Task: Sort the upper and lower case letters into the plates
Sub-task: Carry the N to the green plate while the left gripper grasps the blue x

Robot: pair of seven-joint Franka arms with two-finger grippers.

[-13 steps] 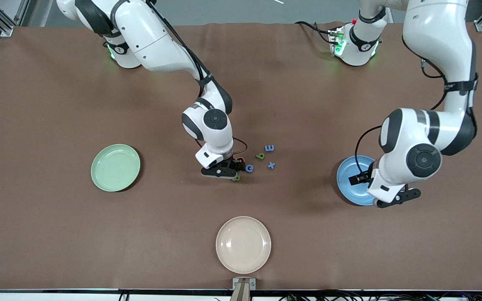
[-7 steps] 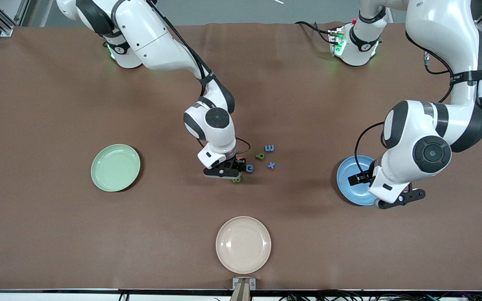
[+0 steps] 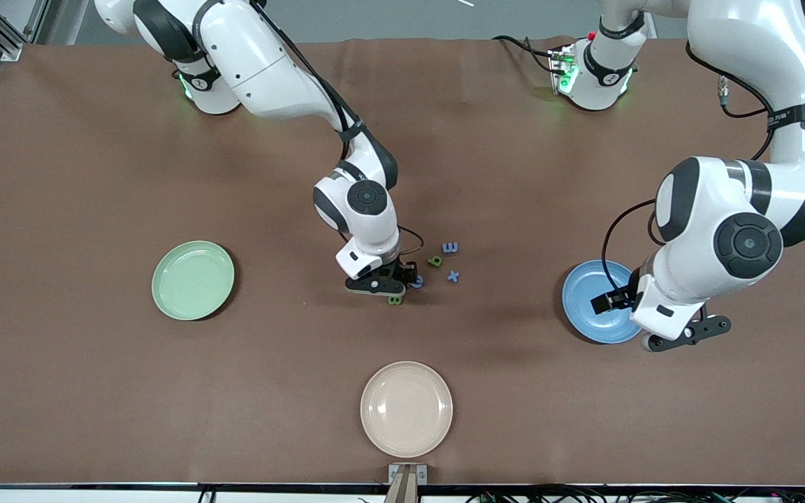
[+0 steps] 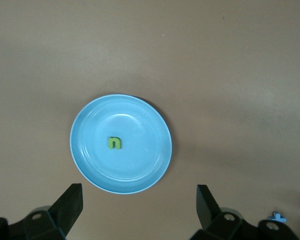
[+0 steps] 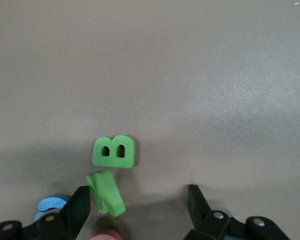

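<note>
My right gripper [image 3: 380, 285] is open and low over the cluster of letters at the table's middle. In the right wrist view [image 5: 138, 202] a tilted green piece [image 5: 106, 192] lies between the fingers, close to one finger [image 5: 79, 206]. A green B [image 5: 114, 151] lies flat just past it and also shows in the front view [image 3: 395, 300]. A blue piece [image 5: 52, 205] and a red piece [image 5: 106, 235] show at the edge. My left gripper [image 3: 685, 334] is open and empty [image 4: 140, 205] beside the blue plate [image 3: 588, 300], which holds a green n [image 4: 114, 143]. The mint plate [image 3: 193, 280] is empty.
More letters lie beside the right gripper: a blue one [image 3: 417, 281], a green one [image 3: 434, 261], a blue E shape [image 3: 450, 247] and a blue x [image 3: 453, 276]. A cream plate [image 3: 407, 409] sits near the front edge.
My right gripper has shifted a little toward the letters. My left gripper has risen and shifted a little sideways.
</note>
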